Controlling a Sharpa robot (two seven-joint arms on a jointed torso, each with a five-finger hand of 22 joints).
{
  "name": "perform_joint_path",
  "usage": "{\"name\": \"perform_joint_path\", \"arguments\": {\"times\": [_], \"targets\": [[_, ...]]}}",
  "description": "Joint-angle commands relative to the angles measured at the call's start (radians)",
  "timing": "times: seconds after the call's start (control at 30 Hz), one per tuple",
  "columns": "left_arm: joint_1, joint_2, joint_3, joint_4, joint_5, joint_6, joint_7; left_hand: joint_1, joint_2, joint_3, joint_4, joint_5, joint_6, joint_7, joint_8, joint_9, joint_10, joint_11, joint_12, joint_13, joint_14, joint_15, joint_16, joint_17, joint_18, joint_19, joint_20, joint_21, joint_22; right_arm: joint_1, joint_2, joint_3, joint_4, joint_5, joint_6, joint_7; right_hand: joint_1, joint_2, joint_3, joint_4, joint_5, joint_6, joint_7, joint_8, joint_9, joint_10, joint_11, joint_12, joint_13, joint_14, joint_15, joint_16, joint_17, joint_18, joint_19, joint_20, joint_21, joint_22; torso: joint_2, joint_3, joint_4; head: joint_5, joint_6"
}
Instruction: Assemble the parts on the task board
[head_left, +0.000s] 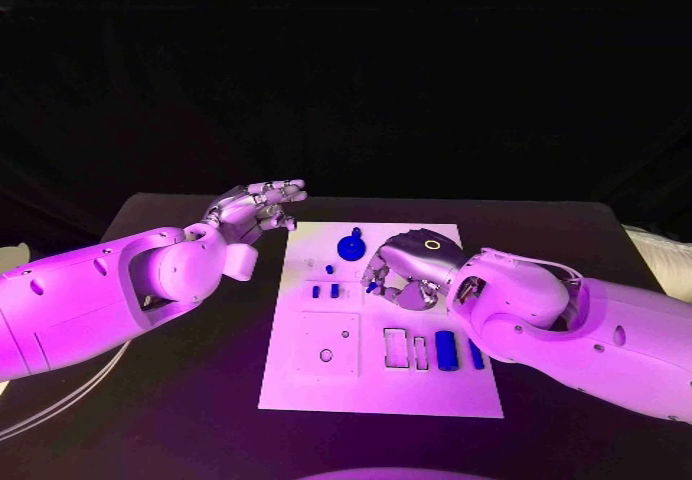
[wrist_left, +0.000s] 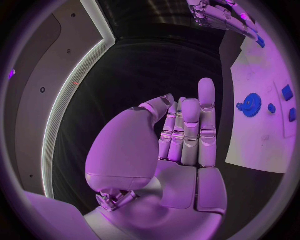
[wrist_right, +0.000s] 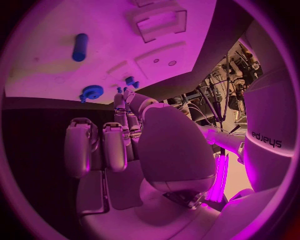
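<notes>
- Our right hand (head_left: 408, 272) hovers over the task board (head_left: 378, 390), fingers reaching toward the small blue pieces (head_left: 326, 291); whether it pinches anything, we cannot tell.
- Our left hand (head_left: 254, 212) waits off the board's far-left corner, loosely spread, holding nothing.

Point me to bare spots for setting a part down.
Free: the near strip of the task board, below the blue cylinder; the black table near-left of the board. Crowded: mid-board, where the right hand sits beside the blue gear.
</notes>
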Motion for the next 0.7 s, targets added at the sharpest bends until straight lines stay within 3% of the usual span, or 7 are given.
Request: {"name": "perform_joint_path", "arguments": {"times": [0.03,0.17,0.37,0.7], "targets": [[0.0,0.004,0.001,0.004,-0.005,0.015,0.005,-0.007,0.002,-0.001,-0.005,0.005,-0.006,0.001,0.002,-0.001,-0.005,0.001,0.007,0.0,-0.001,0.004,-0.003,-0.001,0.018,-0.008,0.0,-0.004,-0.001,-0.02,0.023,-0.004,-0.004,0.0,0.014,0.03,0.001,0.006,0.006,-0.004,0.005,0.002,0.007,0.003,0.001,-0.002,0.003,-0.007,-0.002,0.069,0.0,0.001,0.068,-0.003,0.004,-0.004,0.005,-0.001,0.0,-0.0014,0.0008,0.024,-0.012],[0.0,0.006,0.001,0.009,-0.005,0.016,0.003,-0.007,0.002,-0.001,-0.006,0.005,-0.008,0.001,0.002,-0.001,-0.007,0.001,0.007,0.0,-0.002,0.004,-0.003,-0.003,0.018,-0.008,0.0,-0.004,-0.001,-0.048,0.057,-0.011,-0.024,0.005,0.027,0.043,0.001,0.006,0.008,-0.006,0.007,0.002,0.009,0.002,0.002,-0.003,0.004,-0.007,-0.003,0.069,0.001,0.001,0.068,-0.003,0.003,-0.004,0.004,-0.003,0.0,-0.0008,-0.0005,0.037,-0.017],[0.0,0.007,0.001,0.017,-0.005,0.018,0.001,-0.007,0.002,-0.001,-0.006,0.005,-0.008,0.001,0.002,-0.001,-0.007,0.001,0.007,0.0,-0.002,0.004,-0.003,-0.003,0.018,-0.008,0.0,-0.004,-0.001,-0.076,0.089,-0.02,-0.056,0.013,0.041,0.055,0.001,0.006,0.009,-0.008,0.009,0.001,0.01,0.001,0.002,-0.004,0.005,-0.007,-0.004,0.069,0.002,0.002,0.068,-0.003,0.003,-0.003,0.003,-0.003,0.0,-0.0002,-0.0022,0.046,-0.024],[0.0,0.006,0.001,0.018,-0.005,0.02,-0.001,-0.008,0.001,-0.002,-0.006,0.005,-0.009,0.002,0.002,-0.001,-0.008,0.002,0.008,0.0,-0.002,0.005,-0.003,-0.004,0.018,-0.008,0.0,-0.005,-0.002,-0.09,0.104,-0.024,-0.069,0.015,0.07,0.057,0.0,0.006,0.01,-0.01,0.01,0.0,0.011,0.0,0.002,-0.004,0.006,-0.007,-0.006,0.068,0.002,0.001,0.067,-0.002,0.002,-0.003,0.003,-0.004,0.0,0.0016,-0.0031,0.052,-0.029]]}}
